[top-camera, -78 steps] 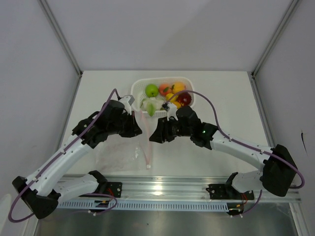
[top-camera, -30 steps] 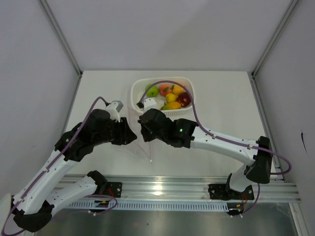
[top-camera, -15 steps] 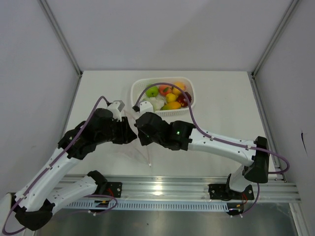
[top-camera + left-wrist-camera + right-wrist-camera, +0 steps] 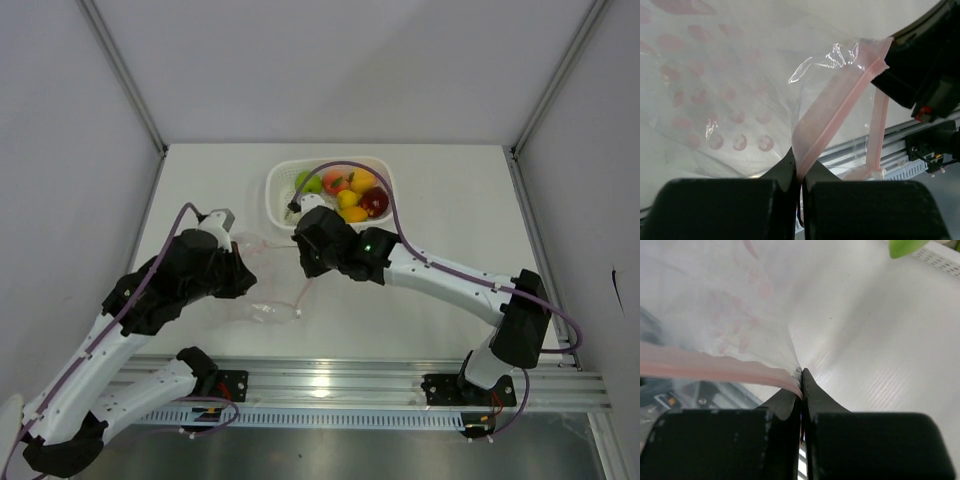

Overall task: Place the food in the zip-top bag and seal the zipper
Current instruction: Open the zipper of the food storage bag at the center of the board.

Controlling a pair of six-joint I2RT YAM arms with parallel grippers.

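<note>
Presently toy fruits (image 4: 348, 198) fill the basket (image 4: 273, 190) near the zip-top bag (image 4: 715, 85).

The white table (image 4: 460, 220) in front of me runs from the metal rail (image 4: 340, 385) at its near edge, where my arms are bolted, to the far wall. A white perforated basket (image 4: 272, 195) stands on it at the far centre. Nearer, left of centre, the crumpled lower part of the clear zip-top bag (image 4: 265, 312) rests on the surface, close to the rail.
</note>
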